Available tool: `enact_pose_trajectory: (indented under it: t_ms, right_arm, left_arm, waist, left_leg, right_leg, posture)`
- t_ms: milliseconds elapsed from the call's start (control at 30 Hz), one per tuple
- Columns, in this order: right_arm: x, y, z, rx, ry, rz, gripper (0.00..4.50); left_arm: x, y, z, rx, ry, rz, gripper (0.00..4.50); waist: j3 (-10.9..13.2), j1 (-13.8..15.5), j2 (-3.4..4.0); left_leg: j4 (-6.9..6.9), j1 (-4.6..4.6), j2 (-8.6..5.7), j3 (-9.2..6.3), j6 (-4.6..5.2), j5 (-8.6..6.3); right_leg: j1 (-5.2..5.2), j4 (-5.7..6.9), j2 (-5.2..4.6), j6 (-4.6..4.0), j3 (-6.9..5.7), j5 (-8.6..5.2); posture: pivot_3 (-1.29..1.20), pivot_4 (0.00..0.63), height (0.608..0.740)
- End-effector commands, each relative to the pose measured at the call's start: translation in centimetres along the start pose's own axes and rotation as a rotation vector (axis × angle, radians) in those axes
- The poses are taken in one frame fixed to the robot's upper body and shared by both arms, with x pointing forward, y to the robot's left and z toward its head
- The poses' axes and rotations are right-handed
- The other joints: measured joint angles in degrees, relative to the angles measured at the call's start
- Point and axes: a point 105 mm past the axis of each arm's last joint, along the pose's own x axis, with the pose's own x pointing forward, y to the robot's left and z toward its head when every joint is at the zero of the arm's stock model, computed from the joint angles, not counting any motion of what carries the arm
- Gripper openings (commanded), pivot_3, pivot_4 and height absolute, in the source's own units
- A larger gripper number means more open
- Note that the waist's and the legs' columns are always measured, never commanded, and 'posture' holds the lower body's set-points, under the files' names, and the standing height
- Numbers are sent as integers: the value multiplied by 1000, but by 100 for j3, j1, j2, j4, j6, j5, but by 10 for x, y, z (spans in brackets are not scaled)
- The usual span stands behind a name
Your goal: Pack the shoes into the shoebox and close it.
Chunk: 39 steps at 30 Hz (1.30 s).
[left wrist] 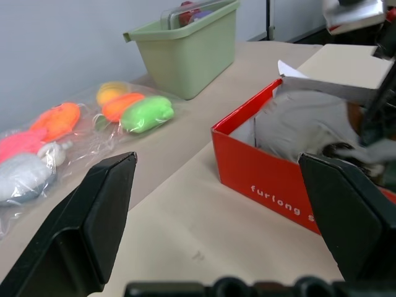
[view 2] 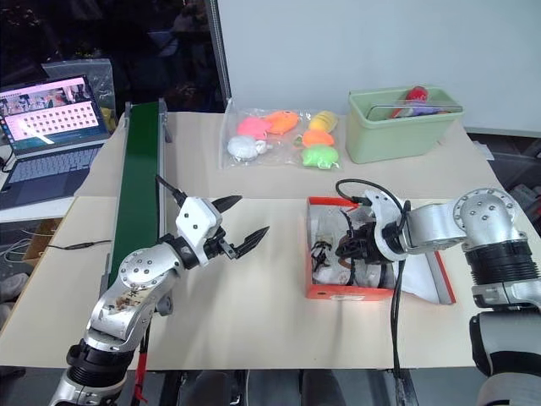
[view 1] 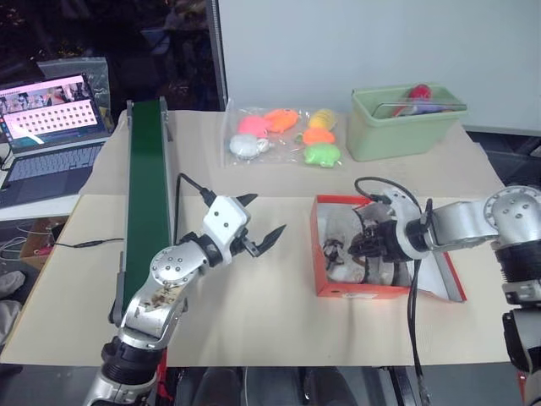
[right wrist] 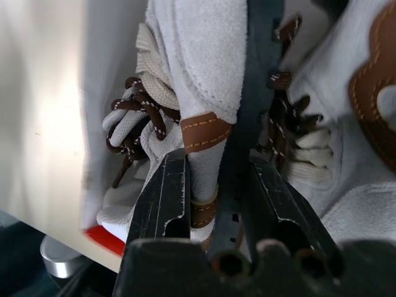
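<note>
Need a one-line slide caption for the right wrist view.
Right gripper fingers closed on a white shoe with brown laces, inside the shoebox.

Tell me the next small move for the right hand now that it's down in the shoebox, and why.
Probably open the right hand and let go. It sits low inside the shoebox, shut on the heel of one of the shoes, with the other shoe already beside it. The lid is not yet folded over, and the left hand hangs open beside the box.
</note>
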Motion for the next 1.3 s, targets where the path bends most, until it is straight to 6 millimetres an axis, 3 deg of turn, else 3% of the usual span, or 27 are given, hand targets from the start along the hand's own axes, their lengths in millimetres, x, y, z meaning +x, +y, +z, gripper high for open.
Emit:
enact_pose_trajectory:
  t_ms: [33, 400, 433, 567, 700, 733, 867, 967, 1067, 1167, 1300]
  right_arm:
    - [-12, 1, 12, -28, -41, 2, 1131]
    - [8, 1, 9, -51, -27, -13, 1131]
    - [9, 0, 11, -46, -36, -16, 1780]
    - [8, -1, 17, -19, -73, -18, 2909]
    - [-15, 5, 40, -91, -202, -64, 4360]
    - [-18, 6, 41, -94, -217, -59, 4453]
    - [-32, 0, 42, -111, -262, -77, 4453]
    - [-56, 1, 51, -157, -360, -68, 4453]
    - [-87, 7, 57, -177, -506, 54, 4453]
    - [-122, -2, 48, -227, -659, 99, 3797]
    - [-145, -48, 5, -236, -715, -97, 2476]
  left_arm:
    - [-2, 0, 14, 24, -47, 12, 4471]
    - [-1, -2, 16, 26, -51, 7, 4471]
    - [-1, -2, 16, 27, -51, 4, 4500]
    - [-1, -4, 15, 23, -49, -12, 4500]
    - [0, -4, 13, 11, -53, -35, 4500]
    - [1, -3, 13, 8, -56, -37, 4500]
    - [5, -2, 13, -5, -66, -53, 4500]
    - [7, -1, 12, -19, -72, -76, 4500]
    - [7, -3, 11, -20, -72, -106, 4500]
    - [8, -7, 10, -25, -75, -131, 4500]
    - [8, -11, 12, -32, -81, -164, 4500]
  waist:
    - [0, 6, 0]
    - [0, 8, 0]
    - [0, 9, 0]
    - [0, 9, 0]
    - [0, 9, 1]
    - [0, 9, 1]
    - [-1, 15, 1]
    - [0, 37, 1]
    - [0, 29, 1]
    - [0, 87, 1]
    - [-4, 171, -2]
  left_leg:
    - [0, 0, 0, 0, 0, 0]
    - [0, 0, 0, 0, 0, 0]
    - [0, 0, 0, -1, 0, 0]
    - [1, 0, -1, -1, 0, 0]
    - [1, 0, -1, 0, 0, 0]
    - [1, 0, -2, 0, 0, 0]
    - [0, 1, -1, -1, 0, 0]
    - [2, 0, -3, -2, 0, 0]
    - [1, -2, -4, -2, 0, 0]
    - [-1, -2, -4, -5, 0, 0]
    - [2, 0, -5, -13, 0, 0]
  right_leg:
    - [0, 0, 0, 0, 0, 0]
    - [-1, 2, 0, 0, -1, 0]
    - [0, 2, 0, 0, -1, 0]
    - [0, 3, -1, 1, -1, 0]
    - [0, 3, -1, 1, -1, 0]
    - [-2, 3, -2, 1, -1, 0]
    - [-1, 4, 0, 1, -2, 0]
    - [1, 2, -2, 1, -4, 0]
    - [0, 0, -3, 1, -4, 0]
    - [3, -3, -3, 2, -8, 0]
    - [16, -7, -2, 7, -15, -4]
  posture:
    - [0, 150, 729]
    - [0, 150, 729]
    - [0, 150, 729]
    - [0, 150, 729]
    - [0, 150, 729]
    - [0, 150, 729]
    - [0, 150, 729]
    - [0, 150, 729]
    - [0, 150, 729]
    - [0, 150, 729]
    - [0, 150, 729]
